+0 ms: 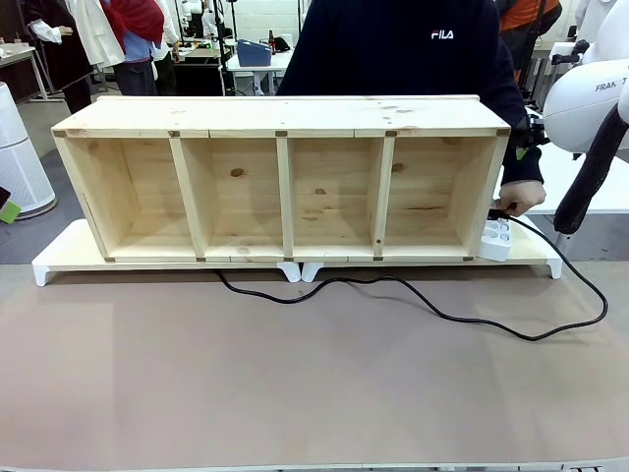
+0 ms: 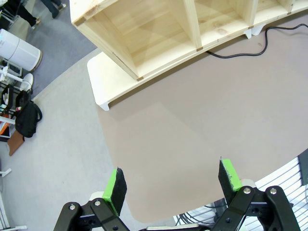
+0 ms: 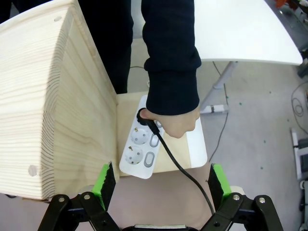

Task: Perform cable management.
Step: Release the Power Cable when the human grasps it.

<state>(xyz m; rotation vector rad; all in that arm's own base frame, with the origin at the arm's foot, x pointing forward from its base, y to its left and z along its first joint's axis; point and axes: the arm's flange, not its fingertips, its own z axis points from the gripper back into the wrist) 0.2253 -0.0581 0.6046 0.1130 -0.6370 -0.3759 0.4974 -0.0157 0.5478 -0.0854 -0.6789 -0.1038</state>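
- Left gripper (image 2: 172,190): jaws spread wide apart, nothing between the green pads (image 2: 115,185). It hangs above the bare brown table surface (image 2: 192,125), well apart from the cable.
- Right gripper (image 3: 159,185): jaws fully apart and empty. It hovers above the right end of the shelf, over the power strip.
- Cable (image 1: 432,310): a thin black cord lying loose on the table in front of the wooden shelf (image 1: 285,187). It emerges from under the shelf near the middle, snakes rightward across the brown surface, loops out toward the right edge, then curves back to the white power strip (image 1: 494,239).
- Plug (image 3: 146,119): seated at a socket of the power strip, with the person's hand (image 3: 175,122) closed around it.
- Power strip: lies on the white base board (image 1: 59,258), just beside the shelf's right end wall.
- Person: stands at the far side behind the shelf, dark sleeve (image 3: 171,62) reaching down to the strip.
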